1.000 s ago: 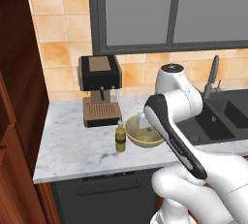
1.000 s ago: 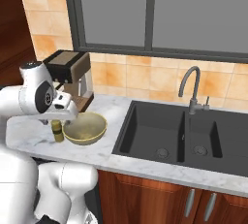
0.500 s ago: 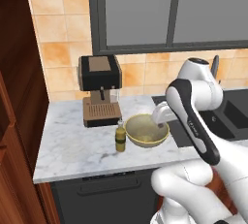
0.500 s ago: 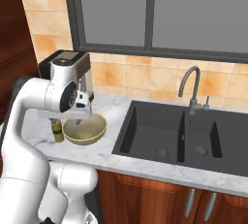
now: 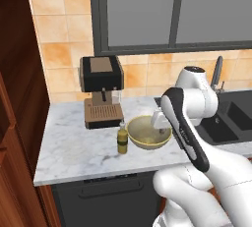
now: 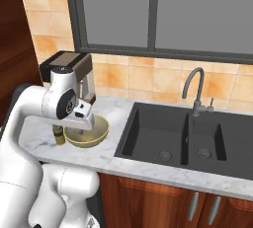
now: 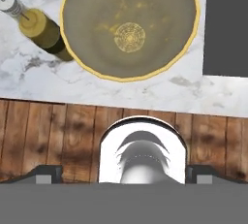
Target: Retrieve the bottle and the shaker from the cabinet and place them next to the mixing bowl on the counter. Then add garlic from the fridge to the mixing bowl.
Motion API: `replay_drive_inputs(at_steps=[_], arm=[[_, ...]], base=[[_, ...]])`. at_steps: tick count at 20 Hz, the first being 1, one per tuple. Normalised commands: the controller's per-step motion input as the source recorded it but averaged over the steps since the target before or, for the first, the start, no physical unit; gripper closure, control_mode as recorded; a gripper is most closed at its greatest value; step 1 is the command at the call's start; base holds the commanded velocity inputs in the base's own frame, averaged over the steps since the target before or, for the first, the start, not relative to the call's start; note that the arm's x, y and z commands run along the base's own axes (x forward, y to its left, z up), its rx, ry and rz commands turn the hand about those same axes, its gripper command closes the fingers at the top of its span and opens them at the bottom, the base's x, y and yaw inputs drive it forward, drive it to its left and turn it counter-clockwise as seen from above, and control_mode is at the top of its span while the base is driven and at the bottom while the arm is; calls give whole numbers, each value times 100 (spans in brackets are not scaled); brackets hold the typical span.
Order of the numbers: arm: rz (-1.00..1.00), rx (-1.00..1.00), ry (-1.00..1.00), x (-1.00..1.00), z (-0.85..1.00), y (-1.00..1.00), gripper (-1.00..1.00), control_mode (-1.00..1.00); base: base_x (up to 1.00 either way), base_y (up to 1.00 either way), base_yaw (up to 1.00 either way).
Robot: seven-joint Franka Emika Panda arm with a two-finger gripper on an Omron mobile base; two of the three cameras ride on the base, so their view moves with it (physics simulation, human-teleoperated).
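The olive-green bottle point(image 5: 122, 140) stands upright on the marble counter point(image 5: 74, 147), just left of the olive-yellow mixing bowl point(image 5: 147, 132). My gripper point(image 5: 158, 123) hangs open in front of the bowl with nothing between its fingers. From the hand view I look straight down on the bowl point(image 7: 130, 24), which holds nothing, with the bottle point(image 7: 41, 29) at its left and my open gripper point(image 7: 124, 173) at the bottom. In the right base view my arm partly covers the bottle point(image 6: 59, 136) beside the bowl point(image 6: 91, 133). The dark wooden cabinet point(image 5: 19, 98) rises at the left. Shaker, garlic and fridge are out of view.
A black and brown coffee machine point(image 5: 101, 91) stands behind the bottle against the tiled wall. A dark double sink point(image 6: 188, 135) with a grey faucet point(image 6: 192, 91) lies to the right of the bowl. Wooden floor point(image 7: 58, 131) lies below the counter's front edge.
My arm has swung to the right and the hand has shifted with it. The bottle and bowl have stayed put. The gripper has stayed open.
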Motion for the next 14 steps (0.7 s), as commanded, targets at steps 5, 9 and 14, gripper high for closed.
replay_drive_inputs(at_steps=[5, 9, 14], arm=[[-10, -3, 0, 0, 0, -2, -100, -100], [-4, 0, 0, -17, 0, 0, -100, -100], [0, 0, 0, 0, 0, 0, -100, 100]], base=[[0, 0, 0], [0, 0, 0], [-75, 3, -8]])
